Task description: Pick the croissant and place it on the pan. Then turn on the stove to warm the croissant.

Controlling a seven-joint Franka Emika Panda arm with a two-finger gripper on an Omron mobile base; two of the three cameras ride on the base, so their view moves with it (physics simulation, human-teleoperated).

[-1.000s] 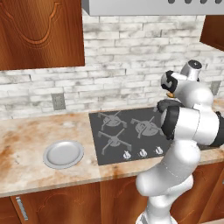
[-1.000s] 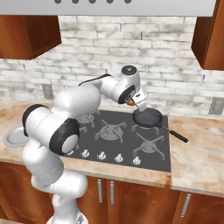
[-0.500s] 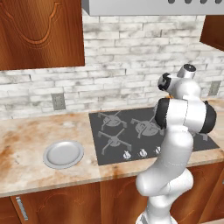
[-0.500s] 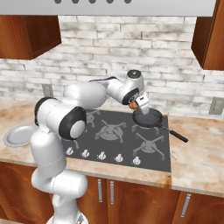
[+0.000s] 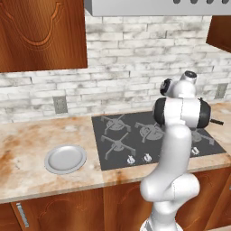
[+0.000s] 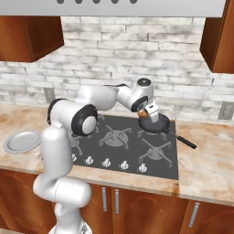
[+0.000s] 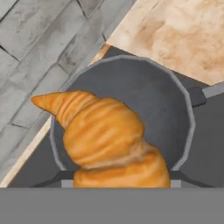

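My gripper (image 6: 147,113) hangs just over the pan (image 6: 155,125), which sits on the stove's (image 6: 123,147) back right burner, and it is shut on the croissant (image 6: 143,113). In the hand view the golden-brown croissant (image 7: 109,135) fills the foreground and hides the fingertips, with the dark round pan (image 7: 148,92) directly beneath it. The pan's black handle (image 6: 183,140) points to the right front. In the left base view my own arm hides the hand, and only the handle tip (image 5: 218,122) of the pan shows past it.
A light grey plate (image 5: 65,159) lies on the counter left of the stove (image 5: 119,135). A row of knobs (image 6: 107,162) runs along the cooktop's front edge. The brick wall (image 6: 137,59) stands close behind the pan, with a hood above.
The arm has swung right and slightly down, carrying the croissant from beside the pan's left rim to over the pan. The grip has not changed.
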